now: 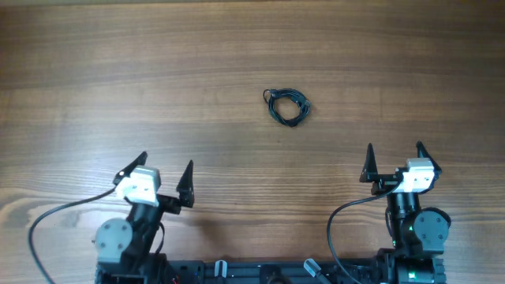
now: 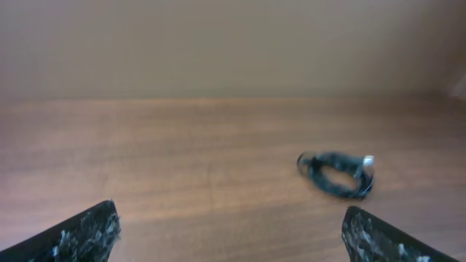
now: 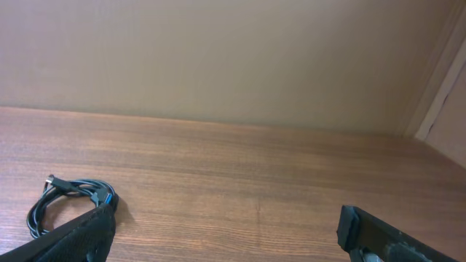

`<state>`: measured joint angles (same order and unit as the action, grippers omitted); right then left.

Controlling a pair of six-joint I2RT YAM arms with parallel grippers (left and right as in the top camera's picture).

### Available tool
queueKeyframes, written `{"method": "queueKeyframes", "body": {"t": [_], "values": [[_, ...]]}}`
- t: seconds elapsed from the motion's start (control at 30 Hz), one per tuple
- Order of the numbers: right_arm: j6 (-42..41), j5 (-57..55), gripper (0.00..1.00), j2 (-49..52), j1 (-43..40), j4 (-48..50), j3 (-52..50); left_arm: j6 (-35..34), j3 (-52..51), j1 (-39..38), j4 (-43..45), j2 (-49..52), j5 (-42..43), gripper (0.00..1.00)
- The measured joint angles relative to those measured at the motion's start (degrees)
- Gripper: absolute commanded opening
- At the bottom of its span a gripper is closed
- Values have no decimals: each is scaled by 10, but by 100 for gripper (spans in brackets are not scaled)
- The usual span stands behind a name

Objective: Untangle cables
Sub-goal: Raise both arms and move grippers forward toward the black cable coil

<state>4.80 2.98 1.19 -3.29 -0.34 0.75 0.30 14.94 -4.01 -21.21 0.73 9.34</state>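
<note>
Grippers sit nearest: the left gripper (image 1: 165, 162) and right gripper (image 1: 394, 150) both gape wide, holding nothing. Farther out on the table (image 1: 118, 79), between them, the cables (image 1: 287, 106) lie in one small coil. Its long axis runs roughly left-right, with a stub poking far-left. Only the left wrist view shows a pale plug tip (image 2: 368, 161).

I see the cables (image 1: 287, 106) bundled as one small, dark, tangled coil of thin cord lying flat on the worktop (image 1: 118, 87). The coil sits near the middle, and a small plug end (image 2: 368, 161) protrudes from one side.
</note>
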Motion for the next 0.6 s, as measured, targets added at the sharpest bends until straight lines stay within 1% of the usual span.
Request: {"method": "queueKeyframes", "body": {"t": [0.13, 0.23, 0.37, 0.5, 0.6], "values": [[0, 0, 100, 0, 0, 0, 0, -6, 77, 0, -19, 2, 2, 100], [0, 0, 100, 0, 0, 0, 0, -11, 113, 0, -19, 13, 3, 100], [0, 0, 100, 0, 0, 0, 0, -15, 171, 0, -28, 62, 4, 100], [0, 0, 100, -2, 0, 1, -1, -14, 291, 0, -81, 183, 4, 100], [0, 0, 100, -2, 0, 2, -2, -12, 394, 0, -135, 299, 3, 100]]}}
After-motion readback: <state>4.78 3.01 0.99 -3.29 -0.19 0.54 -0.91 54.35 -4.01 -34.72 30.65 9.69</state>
